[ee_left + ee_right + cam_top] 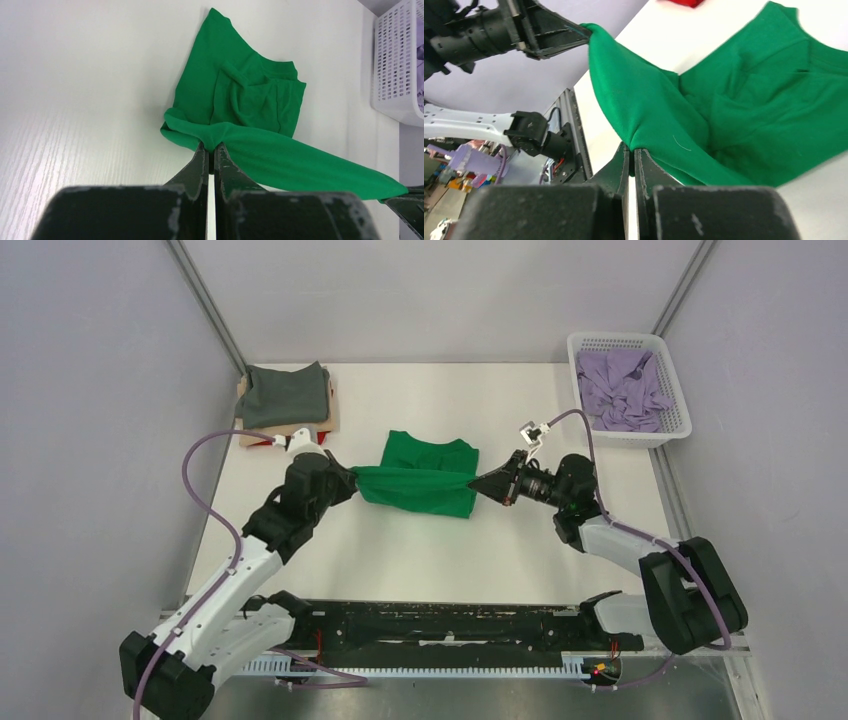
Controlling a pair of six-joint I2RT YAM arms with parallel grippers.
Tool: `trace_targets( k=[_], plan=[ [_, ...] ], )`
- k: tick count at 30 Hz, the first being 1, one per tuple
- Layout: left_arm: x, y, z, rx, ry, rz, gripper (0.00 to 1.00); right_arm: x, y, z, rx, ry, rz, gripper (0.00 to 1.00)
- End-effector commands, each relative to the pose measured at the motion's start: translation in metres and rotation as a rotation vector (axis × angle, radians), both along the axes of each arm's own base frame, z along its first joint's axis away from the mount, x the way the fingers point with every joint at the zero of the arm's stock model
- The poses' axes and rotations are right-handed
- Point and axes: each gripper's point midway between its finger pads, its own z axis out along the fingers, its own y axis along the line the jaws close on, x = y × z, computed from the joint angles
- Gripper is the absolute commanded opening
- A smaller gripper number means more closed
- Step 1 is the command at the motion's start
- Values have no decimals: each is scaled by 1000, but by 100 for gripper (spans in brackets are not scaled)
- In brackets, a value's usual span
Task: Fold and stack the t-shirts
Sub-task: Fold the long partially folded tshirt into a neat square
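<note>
While both jaws clamp, one green t-shirt [420, 478] stretches.

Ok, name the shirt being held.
The green shirt, pinched by left tool and right tool; the grey shirt lies far left, the lavender shirt in the basket.

No readable text, labels, brands or numbers anywhere (all three views checked). Blurred clutter [459, 172] in right wrist view perhaps printed; illegible.

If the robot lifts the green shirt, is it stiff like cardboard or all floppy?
Probably floppy: the green shirt bunches into soft folds between the left gripper and the right gripper pinching it. It seems light, since two small pinches hold its edge up.
</note>
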Motion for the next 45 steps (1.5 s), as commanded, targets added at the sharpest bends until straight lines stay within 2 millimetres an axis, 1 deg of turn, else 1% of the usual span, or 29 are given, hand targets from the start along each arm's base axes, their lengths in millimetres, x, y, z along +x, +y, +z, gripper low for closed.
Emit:
trace_targets(
  k=[1, 2, 7, 13, 14, 19, 24, 29, 31, 33, 37, 42, 43, 44, 45],
  plan=[
    [29, 12, 27, -4, -88, 101, 2, 30, -16, 9, 33, -42, -85, 0],
    [35, 9, 28, -3, -92, 96, 2, 33, -17, 9, 40, -42, -86, 0],
    [70, -3, 23, 1, -78, 77, 2, 52, -23, 3, 45, -15, -106, 0],
    [110, -5, 10, 2, -43, 79, 2, 77, -32, -7, 28, 12, -133, 0],
    [116, -5, 10, 2, -42, 78, 2, 81, -31, -9, 24, 18, -129, 0],
    [143, -7, -3, 14, -8, 65, 2, 99, -28, -23, 12, 61, -125, 0],
    [166, -10, -20, 2, 32, 53, 2, 119, -28, -33, 8, 87, -131, 0],
    [186, -12, -39, 8, 71, 47, 2, 138, -28, -50, -1, 122, -147, 0],
    [196, -15, -44, 5, 79, 40, 2, 146, -31, -58, -6, 137, -157, 0],
    [204, -18, -52, 4, 99, 32, 2, 153, -32, -64, -9, 152, -163, 0],
    [216, -24, -69, 12, 138, 20, 2, 166, -31, -79, -15, 181, -162, 0],
    [229, -30, -85, -6, 159, 13, 2, 183, -34, -88, -27, 176, -201, 0],
    [232, -31, -86, -9, 160, 13, 3, 187, -34, -90, -30, 180, -208, 0],
    [234, -32, -89, -11, 166, 12, 7, 190, -35, -94, -32, 192, -214, 0],
    [237, -34, -89, -18, 165, 5, 14, 193, -36, -95, -29, 199, -221, 3]
  ],
)
